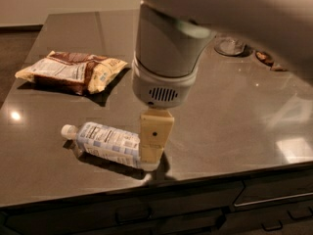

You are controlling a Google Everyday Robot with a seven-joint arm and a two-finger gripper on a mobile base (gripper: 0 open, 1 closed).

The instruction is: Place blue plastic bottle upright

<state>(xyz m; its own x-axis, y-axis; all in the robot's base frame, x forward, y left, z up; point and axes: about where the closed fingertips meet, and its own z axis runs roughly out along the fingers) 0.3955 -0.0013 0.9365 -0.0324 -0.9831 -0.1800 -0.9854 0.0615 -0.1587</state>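
My gripper (151,161) was down at the base end of the blue plastic bottle (105,142). Bottle lay on its side on the countertop (234,126). Couldn't tell the grip state.

Blue plastic bottle (105,143), clear, white cap, pale printed label, laid on its side, cap leftward, base end hidden behind the gripper (151,156).

A brown-and-cream snack bag (73,72) is lying flat at the far left of a dark glossy countertop (234,126). A clear round object (230,46) is sitting far right, a jar of brown snacks (266,58) beside it.
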